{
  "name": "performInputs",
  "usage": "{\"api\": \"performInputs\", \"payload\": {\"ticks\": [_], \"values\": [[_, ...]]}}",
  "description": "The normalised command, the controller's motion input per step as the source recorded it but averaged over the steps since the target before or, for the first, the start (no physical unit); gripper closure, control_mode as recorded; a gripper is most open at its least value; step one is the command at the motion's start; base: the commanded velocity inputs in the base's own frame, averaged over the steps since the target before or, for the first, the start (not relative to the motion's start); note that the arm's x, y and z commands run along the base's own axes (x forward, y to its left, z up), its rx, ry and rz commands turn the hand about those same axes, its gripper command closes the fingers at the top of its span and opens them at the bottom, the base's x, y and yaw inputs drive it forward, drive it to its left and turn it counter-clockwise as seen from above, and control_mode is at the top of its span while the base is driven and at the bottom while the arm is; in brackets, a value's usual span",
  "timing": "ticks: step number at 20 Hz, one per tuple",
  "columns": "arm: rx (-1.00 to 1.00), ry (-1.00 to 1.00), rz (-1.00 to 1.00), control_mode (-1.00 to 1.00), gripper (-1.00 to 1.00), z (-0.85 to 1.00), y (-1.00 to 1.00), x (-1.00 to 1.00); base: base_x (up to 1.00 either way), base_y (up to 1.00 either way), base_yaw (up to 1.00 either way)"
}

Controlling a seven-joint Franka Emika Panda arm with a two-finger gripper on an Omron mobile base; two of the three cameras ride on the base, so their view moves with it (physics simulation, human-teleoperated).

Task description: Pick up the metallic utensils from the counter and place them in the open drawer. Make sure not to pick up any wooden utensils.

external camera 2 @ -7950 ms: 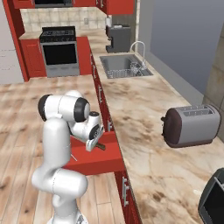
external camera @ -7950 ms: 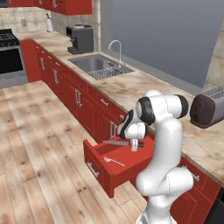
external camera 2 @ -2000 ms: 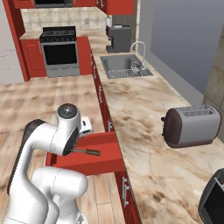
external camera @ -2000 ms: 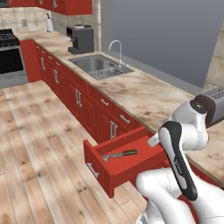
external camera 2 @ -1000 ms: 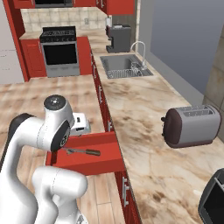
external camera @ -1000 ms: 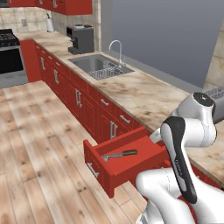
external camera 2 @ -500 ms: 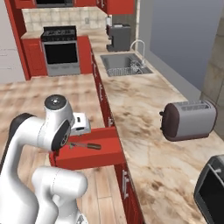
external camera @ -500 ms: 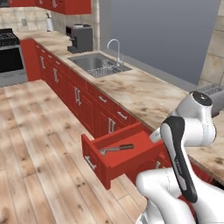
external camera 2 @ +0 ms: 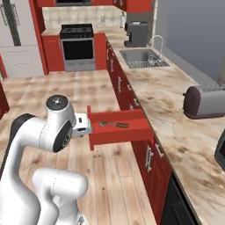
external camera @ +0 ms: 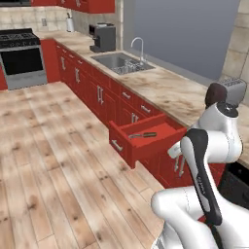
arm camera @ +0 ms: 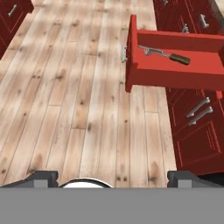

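The open drawer [arm camera: 144, 72] is a red box that juts over the wooden floor, with a small silver bar handle [arm camera: 124, 53] on its flat front. The same drawer [external camera: 146, 146] [external camera 2: 121, 132] sticks out from the red cabinets. Inside lies a knife [arm camera: 165, 54] [external camera: 142, 135] [external camera 2: 113, 125] with a silver blade and a dark handle. A small grey metal piece [arm camera: 145, 49] rests by the blade's end; its shape is too small to tell. My gripper [arm camera: 112, 178] hangs open over the floor, well short of the drawer and holding nothing. The counter is in view, and the wooden utensils are out of view.
A marbled top runs along the red cabinets with a steel sink [external camera: 119, 61], a coffee machine [external camera: 103, 37] and a toaster [external camera 2: 204, 102]. A stove [external camera 2: 77, 41] stands at the far end. Another red cabinet [arm camera: 13, 11] shows at the hand view's top left.
The whole picture has shifted: the base has driven, so the drawer and cabinets sit farther off and at a new angle. The gripper stays open and the knife stays in the drawer.
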Motion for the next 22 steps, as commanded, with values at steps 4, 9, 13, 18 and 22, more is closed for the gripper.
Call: {"api": "performInputs", "payload": {"ticks": [4,9,13,18,22], "values": [[0.0,0.0,0.0,1.0,-1.0,0.0,0.0,0.0,-0.64,0.81,0.59],[0.0,0.0,0.0,1.0,-1.0,0.0,0.0,0.0,-0.18,0.66,0.74],[0.0,0.0,0.0,1.0,-1.0,0.0,0.0,0.0,-0.06,0.66,0.78],[0.0,0.0,0.0,1.0,-1.0,0.0,0.0,0.0,-0.02,0.85,0.78],[0.0,0.0,0.0,1.0,-1.0,0.0,0.0,0.0,-0.02,0.8,0.82]]}}
